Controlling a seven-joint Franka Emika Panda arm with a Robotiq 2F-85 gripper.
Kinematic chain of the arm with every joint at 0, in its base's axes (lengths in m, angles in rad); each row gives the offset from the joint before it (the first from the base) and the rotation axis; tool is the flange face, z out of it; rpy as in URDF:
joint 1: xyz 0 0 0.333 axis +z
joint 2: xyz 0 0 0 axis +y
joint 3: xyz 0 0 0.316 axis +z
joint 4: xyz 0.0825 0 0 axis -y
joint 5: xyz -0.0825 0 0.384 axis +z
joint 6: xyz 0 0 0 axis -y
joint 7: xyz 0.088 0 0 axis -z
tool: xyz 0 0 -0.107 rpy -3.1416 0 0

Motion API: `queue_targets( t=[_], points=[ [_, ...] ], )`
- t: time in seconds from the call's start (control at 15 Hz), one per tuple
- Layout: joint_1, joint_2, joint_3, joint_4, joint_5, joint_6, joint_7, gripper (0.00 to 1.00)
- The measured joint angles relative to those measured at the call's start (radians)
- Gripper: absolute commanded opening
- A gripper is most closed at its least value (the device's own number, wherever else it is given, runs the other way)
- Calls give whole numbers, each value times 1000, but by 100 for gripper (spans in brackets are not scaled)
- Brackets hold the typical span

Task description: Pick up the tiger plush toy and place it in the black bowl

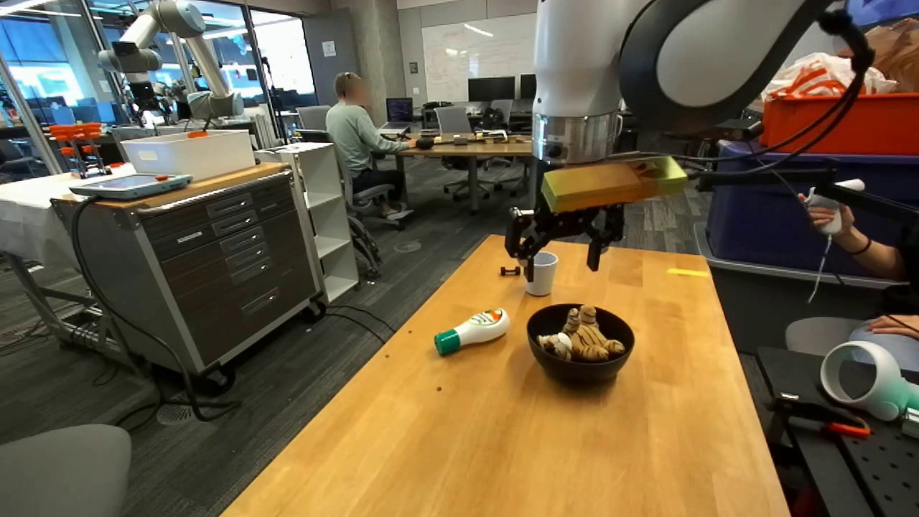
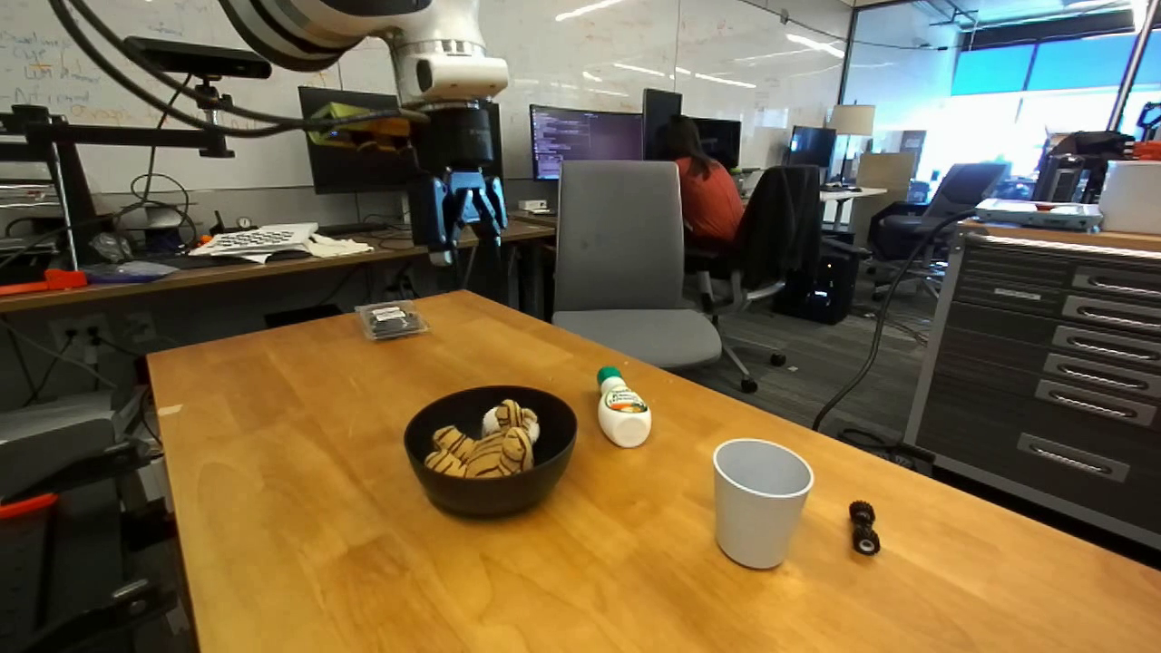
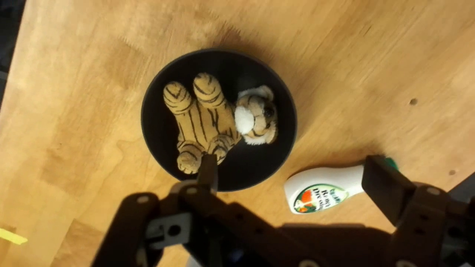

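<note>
While tiger plush toy (image 3: 207,120) lies in black bowl (image 3: 246,163) | gripper (image 1: 562,263) hangs higher up, spread wide

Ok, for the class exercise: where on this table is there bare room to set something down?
Bare tabletop lies between the black bowl and clear package, and beside the bowl, away from the white bottle. It is crowded where bowl, bottle, pale cup and dumbbell-shaped piece cluster; the bowl holds the tiger plush toy.

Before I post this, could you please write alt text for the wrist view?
A striped toy tiger lies in a black bowl on a wooden table. At the bottom, the open gripper partly hides a white bottle.
</note>
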Motion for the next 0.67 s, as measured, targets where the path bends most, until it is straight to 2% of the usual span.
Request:
queue_targets(
  t=[0.4,0.67],
  points=[
    [25,-149,52,-28,200,-211,-365,100],
    [26,-216,55,-28,255,-372,-588,100]
  ],
)
